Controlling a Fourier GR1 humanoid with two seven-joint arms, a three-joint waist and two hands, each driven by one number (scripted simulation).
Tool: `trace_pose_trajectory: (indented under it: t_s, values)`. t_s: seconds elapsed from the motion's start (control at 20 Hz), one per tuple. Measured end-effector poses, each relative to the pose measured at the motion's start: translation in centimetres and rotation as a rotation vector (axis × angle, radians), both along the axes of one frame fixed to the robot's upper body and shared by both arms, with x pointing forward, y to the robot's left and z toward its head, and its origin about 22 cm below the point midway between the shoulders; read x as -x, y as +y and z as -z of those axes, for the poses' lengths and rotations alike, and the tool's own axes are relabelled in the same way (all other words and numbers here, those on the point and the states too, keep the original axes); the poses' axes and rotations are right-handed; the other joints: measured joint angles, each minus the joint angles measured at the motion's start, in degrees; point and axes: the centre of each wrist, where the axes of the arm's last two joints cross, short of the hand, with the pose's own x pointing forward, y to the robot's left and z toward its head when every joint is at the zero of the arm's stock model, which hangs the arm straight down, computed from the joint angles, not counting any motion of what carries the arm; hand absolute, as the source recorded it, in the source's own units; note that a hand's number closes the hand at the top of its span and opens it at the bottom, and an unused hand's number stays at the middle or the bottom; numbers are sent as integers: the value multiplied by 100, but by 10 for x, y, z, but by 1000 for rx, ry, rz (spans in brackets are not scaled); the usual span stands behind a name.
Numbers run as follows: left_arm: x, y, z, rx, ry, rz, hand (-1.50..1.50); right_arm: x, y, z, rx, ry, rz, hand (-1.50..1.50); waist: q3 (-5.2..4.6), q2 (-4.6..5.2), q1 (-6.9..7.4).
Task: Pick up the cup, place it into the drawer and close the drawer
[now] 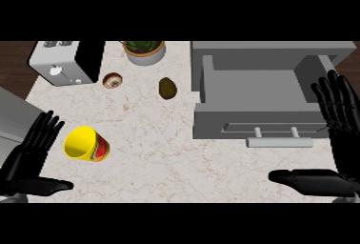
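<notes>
- Step: pick-up not begun; yellow cup (86,144) stands upright on the counter (175,157), just beside the left hand (29,157).
- Both hands flat, fingers straight, holding nothing; right hand (337,133) by the open drawer (260,119).
- Next: left hand should curl around the cup.

No readable text, label or number anywhere.
</notes>
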Motion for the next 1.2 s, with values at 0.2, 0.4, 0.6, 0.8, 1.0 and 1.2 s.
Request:
trace_pose_trajectory:
  t_s: [0.2,0.4,0.6,0.8,1.0,1.2]
  values:
    - [3,9,29,-22,23,-19,-150,5,5,-2,-4,4,1,-150,-1,1,-10]
    - [-7,22,45,-15,38,-33,-150,-6,1,1,-1,2,-6,-150,-1,5,-12]
    - [-6,26,67,-27,66,-69,-150,-5,0,4,0,1,-10,-150,-4,10,-32]
    - [-8,32,73,-35,77,-95,-150,-6,-3,6,1,0,-19,-150,-7,14,-43]
    - [-8,32,79,-42,78,-109,-150,-6,0,3,-4,3,-21,-150,-10,19,-55]
    - [-10,24,86,-52,72,-108,-150,-8,5,2,4,3,-26,-150,-17,34,-84]
